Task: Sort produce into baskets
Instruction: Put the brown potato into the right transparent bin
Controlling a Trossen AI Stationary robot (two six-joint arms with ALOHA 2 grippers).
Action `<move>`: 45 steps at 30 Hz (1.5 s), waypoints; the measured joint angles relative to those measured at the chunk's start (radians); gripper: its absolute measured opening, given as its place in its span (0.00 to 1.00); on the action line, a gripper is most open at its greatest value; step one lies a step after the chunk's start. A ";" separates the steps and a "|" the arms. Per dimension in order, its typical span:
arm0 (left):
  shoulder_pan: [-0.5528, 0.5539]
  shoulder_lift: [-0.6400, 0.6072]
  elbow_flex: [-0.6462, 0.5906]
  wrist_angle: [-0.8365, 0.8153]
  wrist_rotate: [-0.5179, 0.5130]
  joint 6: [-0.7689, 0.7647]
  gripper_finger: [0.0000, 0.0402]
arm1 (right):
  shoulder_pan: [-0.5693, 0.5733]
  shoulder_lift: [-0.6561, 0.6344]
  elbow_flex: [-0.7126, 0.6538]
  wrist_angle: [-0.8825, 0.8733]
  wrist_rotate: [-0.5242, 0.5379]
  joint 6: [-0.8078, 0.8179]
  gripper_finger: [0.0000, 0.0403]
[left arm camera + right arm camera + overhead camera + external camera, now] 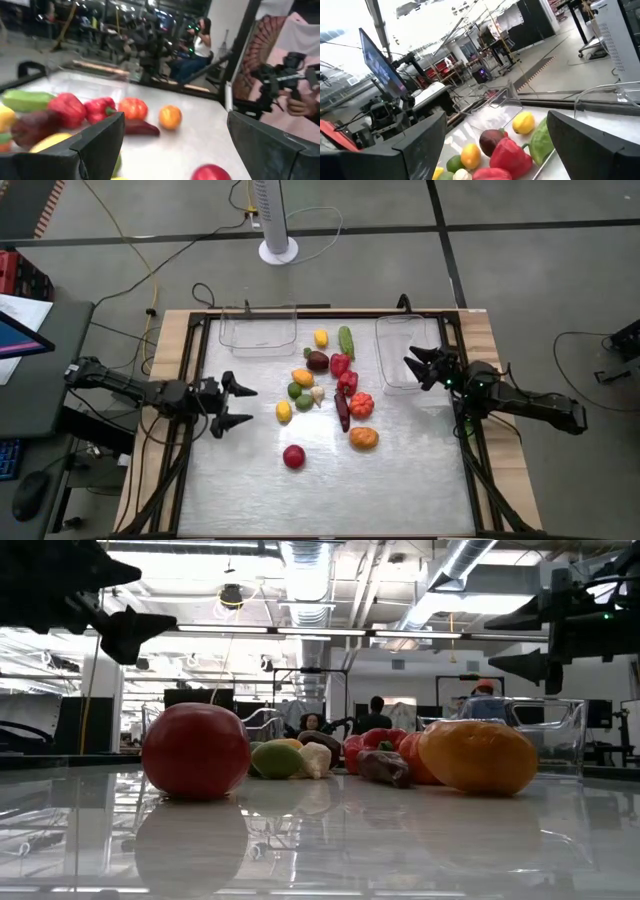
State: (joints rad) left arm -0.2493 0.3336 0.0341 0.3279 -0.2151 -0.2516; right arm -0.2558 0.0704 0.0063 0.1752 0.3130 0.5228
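My left gripper [240, 407] hangs spread wide and holding nothing, at nine o'clock on the table [400, 490]. My right gripper [418, 368], also wide and bare, hovers over the right basket [385, 330] at three o'clock. The produce sits clustered at centre, none yet in either bin; the left basket [258, 340] waits at eleven. Nearest me, the red apple [293, 456] at six stands alone. I judge it light, hard and slick, best pinched across its widest girth. Open tabletop surrounds it; the packed pile around the peppers [340, 364] leaves little finger room.
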 joint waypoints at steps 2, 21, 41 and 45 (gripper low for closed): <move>0.000 0.000 0.000 -0.020 0.019 -0.011 0.84 | -0.001 0.001 0.000 0.001 0.001 0.001 0.92; 0.000 -0.001 0.004 0.190 -0.069 0.061 0.84 | 0.114 0.288 0.216 -0.003 -0.126 -0.294 0.92; 0.000 0.085 0.098 0.090 -0.085 0.030 0.84 | 0.449 1.264 0.785 -0.092 -0.132 -0.483 0.98; 0.000 0.181 0.169 0.030 -0.086 0.071 0.84 | 0.467 1.385 0.959 -0.347 -0.102 -0.473 0.99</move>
State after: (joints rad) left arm -0.2493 0.5145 0.2026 0.3582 -0.3008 -0.1804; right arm 0.2109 1.4554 0.9655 -0.1721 0.2108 0.0497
